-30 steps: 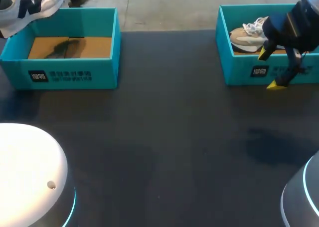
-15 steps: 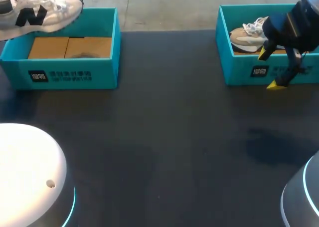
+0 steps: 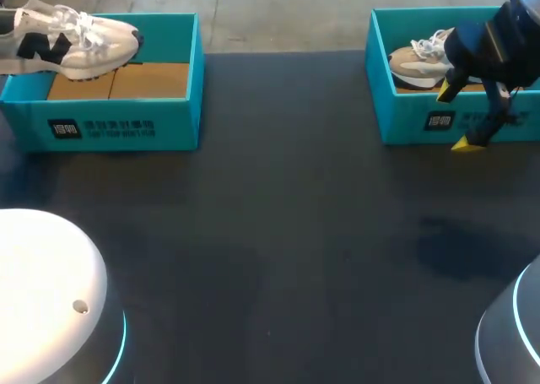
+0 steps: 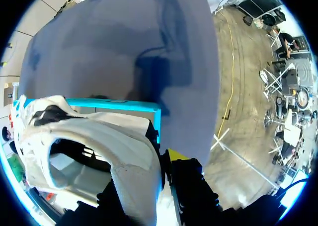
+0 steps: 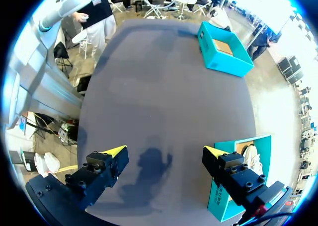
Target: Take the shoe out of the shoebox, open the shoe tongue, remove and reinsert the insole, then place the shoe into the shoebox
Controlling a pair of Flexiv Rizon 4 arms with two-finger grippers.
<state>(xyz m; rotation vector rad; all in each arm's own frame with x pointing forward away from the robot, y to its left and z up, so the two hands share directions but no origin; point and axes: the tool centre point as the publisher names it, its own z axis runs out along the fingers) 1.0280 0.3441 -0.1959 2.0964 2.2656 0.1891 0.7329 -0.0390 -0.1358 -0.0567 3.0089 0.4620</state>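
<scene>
A white shoe (image 3: 80,40) with a black side mark hangs level over the far left part of the left teal shoebox (image 3: 126,127), toe pointing right. In the left wrist view my left gripper (image 4: 162,162) is shut on the heel collar of this white shoe (image 4: 99,136), one yellow tip showing and the other hidden behind the collar. The box's brown floor (image 3: 148,80) is bare. My right gripper (image 3: 456,118) stands open above the front wall of the right shoebox (image 3: 405,118), which holds a tan shoe (image 3: 418,59).
The dark tabletop (image 3: 278,232) spreads between the two boxes. In the right wrist view the right gripper (image 5: 164,151) hovers over the table, with the right box (image 5: 238,196) beside one finger and the left box (image 5: 223,49) far ahead.
The white shoe has swung to the right and come down level over the left box. The right arm has stayed still.
</scene>
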